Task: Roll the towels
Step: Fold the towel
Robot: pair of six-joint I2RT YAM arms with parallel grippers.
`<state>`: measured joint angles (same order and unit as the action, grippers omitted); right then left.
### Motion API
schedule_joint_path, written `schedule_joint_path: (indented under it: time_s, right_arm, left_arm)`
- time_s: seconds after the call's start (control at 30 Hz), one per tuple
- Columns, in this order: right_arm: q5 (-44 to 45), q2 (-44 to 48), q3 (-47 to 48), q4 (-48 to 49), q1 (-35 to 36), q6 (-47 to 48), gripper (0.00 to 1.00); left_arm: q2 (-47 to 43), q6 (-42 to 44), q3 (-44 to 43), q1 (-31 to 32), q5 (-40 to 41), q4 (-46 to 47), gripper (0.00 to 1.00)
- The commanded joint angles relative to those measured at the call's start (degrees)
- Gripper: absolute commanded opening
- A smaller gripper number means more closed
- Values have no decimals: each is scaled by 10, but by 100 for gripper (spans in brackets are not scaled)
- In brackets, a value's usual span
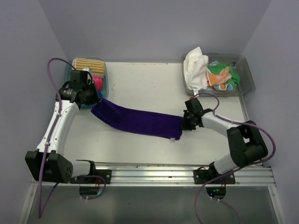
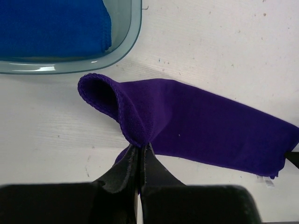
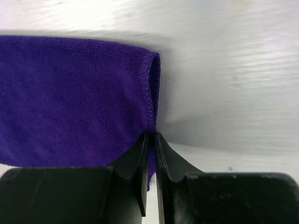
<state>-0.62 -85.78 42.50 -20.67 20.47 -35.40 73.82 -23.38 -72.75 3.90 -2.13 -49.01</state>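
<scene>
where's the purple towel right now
In the top view the purple towel lies across the table, its left end pinched by the left gripper, its right end by the right gripper.

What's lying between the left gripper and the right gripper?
The purple towel, stretched as a long strip on the table, spans the whole gap in the top view; the left gripper and right gripper each pinch one end.

The purple towel (image 3: 70, 98) runs past the right wrist view's left edge, its far end unseen.
</scene>
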Motion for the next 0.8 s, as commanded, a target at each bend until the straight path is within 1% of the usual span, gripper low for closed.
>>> schedule_joint_path:
  time_s: [0.0, 0.03, 0.07, 0.1, 0.13, 0.2, 0.27, 0.33, 0.37, 0.43, 0.5, 0.53, 0.6, 0.63, 0.77]
  right_arm:
    - [2, -47, 0, -12, 38, -34, 12]
    - [4, -49, 8, -13, 43, -39, 12]
    - [4, -53, 11, -14, 50, -42, 12]
    - [4, -55, 14, -15, 53, -44, 12]
    - [4, -55, 18, -16, 54, -47, 12]
    - [4, -55, 21, -21, 54, -47, 13]
    - [23, -55, 24, -28, 54, -46, 13]
    - [27, -48, 21, -32, 54, -47, 14]
    - [30, -48, 21, -34, 54, -47, 14]
    - [33, -47, 20, -36, 54, -49, 15]
    - [33, -47, 21, -37, 54, -50, 15]
    - [34, -46, 20, -37, 54, -50, 16]
    - [35, -47, 19, -39, 55, -50, 16]
    - [38, -47, 20, -39, 54, -50, 16]
    - [41, -48, 18, -38, 54, -51, 17]
  left_arm:
    - [-8, 16, -34, 11, 16, -1, 0]
    - [-3, 11, -42, 35, 19, -5, 0]
    - [7, 5, -48, 50, 42, -6, 0]
    - [13, 1, -56, 65, 44, -7, 0]
    - [18, -6, -57, 94, 43, -1, 0]
    - [34, -11, -55, 117, 25, 13, 0]
    - [55, -20, -52, 140, -10, 29, 0]
    - [69, -31, -51, 168, -20, 47, 0]
    - [83, -33, -49, 180, -50, 56, 0]
    - [94, -44, -37, 204, -81, 91, 0]
    - [112, -55, -41, 225, -76, 102, 0]
    - [120, -59, -46, 248, -74, 103, 0]
    - [139, -67, -57, 269, -70, 107, 0]
    - [145, -75, -62, 291, -70, 113, 0]
    - [191, -96, -85, 345, -69, 121, 0]
